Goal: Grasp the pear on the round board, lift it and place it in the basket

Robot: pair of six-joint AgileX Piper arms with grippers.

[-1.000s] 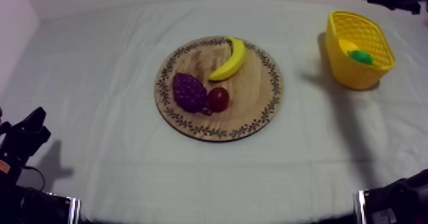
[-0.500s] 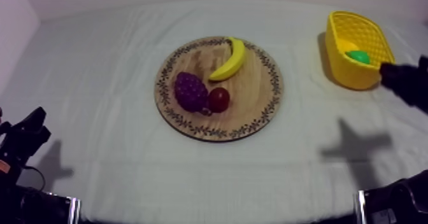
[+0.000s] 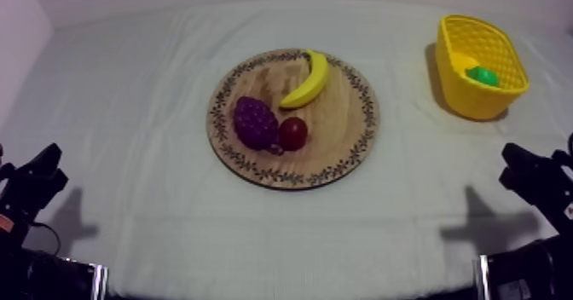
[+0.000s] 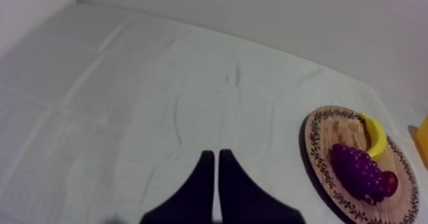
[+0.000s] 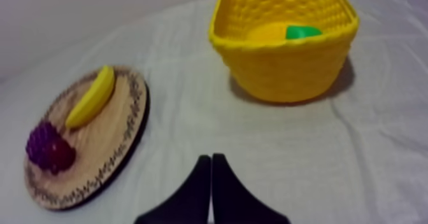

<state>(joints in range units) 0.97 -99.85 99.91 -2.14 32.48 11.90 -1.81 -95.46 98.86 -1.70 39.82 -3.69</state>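
The pear (image 3: 474, 68), yellow with a green end, lies inside the yellow basket (image 3: 477, 99) at the far right of the table. From the right wrist view, the pear (image 5: 280, 32) shows just over the rim of the basket (image 5: 286, 74). The round wooden board (image 3: 341, 154) in the middle holds a banana (image 3: 309, 80), a bunch of grapes (image 3: 254, 122) and a small red fruit (image 3: 292, 133). My right gripper (image 3: 516, 163) sits low at the right, well in front of the basket, shut on nothing (image 5: 211, 156). My left gripper (image 3: 47, 163) rests low at the left, shut as a narrow wedge (image 4: 213, 153).
The grey-white cloth has shallow creases between the board and the left side. In the left wrist view the board (image 4: 318, 144) lies far off with the grapes (image 4: 356, 169) and banana (image 4: 376, 134) on it.
My right arm has come away from above the basket and dropped to the lower right side. The pear stays in the basket. The left arm has not moved.
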